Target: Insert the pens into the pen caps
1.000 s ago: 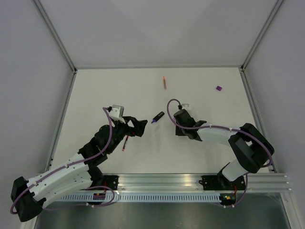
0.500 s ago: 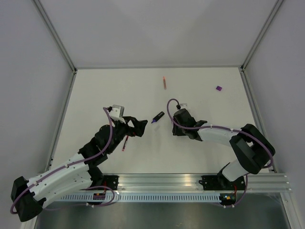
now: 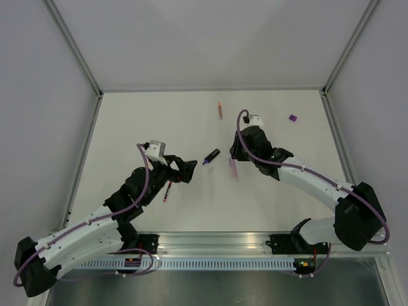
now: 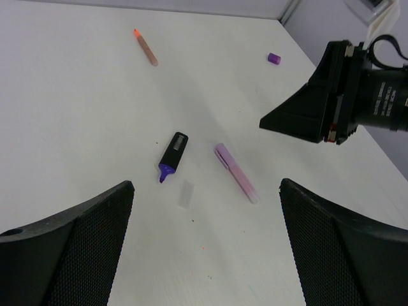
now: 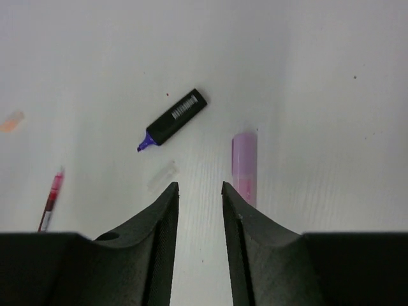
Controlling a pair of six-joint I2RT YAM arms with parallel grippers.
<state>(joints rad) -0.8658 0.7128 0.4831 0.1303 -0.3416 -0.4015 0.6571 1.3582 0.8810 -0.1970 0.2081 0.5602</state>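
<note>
Pens lay loose on the table (image 3: 127,127): pink-lilac pen (image 3: 234,168) just beside black marker (image 3: 211,156), orange pen (image 3: 220,110) farther back, red pen (image 3: 167,192) beside the left arm. Purple cap (image 3: 292,118) sat well apart. Left gripper (image 4: 205,186) gaped wide, empty; right gripper (image 5: 199,188) stood narrowly parted, holding nothing.

Both arms are white shells linked by black joints, the left arm (image 3: 86,229) and the right arm (image 3: 306,182) alike. A purple cable (image 3: 150,175) loops along each, and a small white block (image 3: 157,148) caps each wrist. Black bases (image 3: 145,243) sit at 6 o'clock. The jaws are black: the left fingers (image 4: 76,242) are mesh-textured and the right fingers (image 5: 268,255) smooth. Tiny white print (image 4: 384,95) marks the right arm's end housing.
</note>
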